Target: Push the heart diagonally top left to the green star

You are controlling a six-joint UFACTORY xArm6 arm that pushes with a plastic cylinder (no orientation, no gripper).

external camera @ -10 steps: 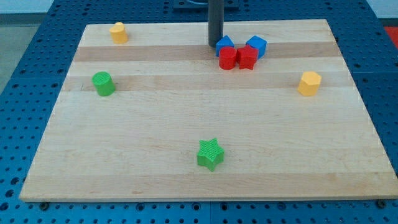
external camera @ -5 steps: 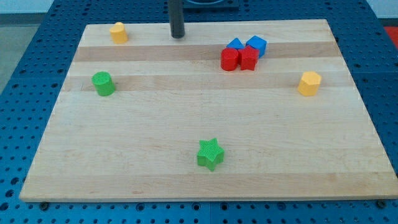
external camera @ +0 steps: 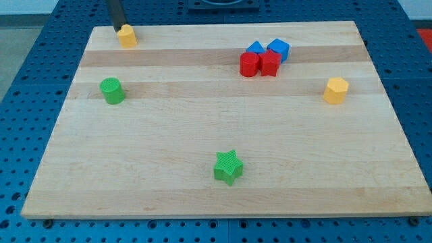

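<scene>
In the camera view, the rod's lower end, my tip (external camera: pixel 118 29), is seen at the top left corner of the wooden board (external camera: pixel 202 189), just beside the upper left side of the yellow heart (external camera: pixel 127 35); whether it actually touches the heart cannot be told. No fingers are carried by the rod, so nothing is clamped or held.

The yellow heart is placed close to the board's top edge and near its left edge. Taken from the heart, the green cylinder (external camera: pixel 111 90) is found below and slightly to the view's left, well apart. The green star (external camera: pixel 228 167) is found far below the heart and to the view's right, near the board's bottom edge. Between heart and star a wide stretch of bare wood is seen.

To the view's right of the heart, well apart and at nearly the same height, a tight cluster of four is seen: a blue block (external camera: pixel 255 48) and a blue cube (external camera: pixel 278 49) behind, a red block (external camera: pixel 250 65) and a red star (external camera: pixel 269 62) in front, all touching or nearly so. Further to the view's right of the heart, and lower, the yellow hexagonal block (external camera: pixel 335 90) is set alone near the board's right edge.
</scene>
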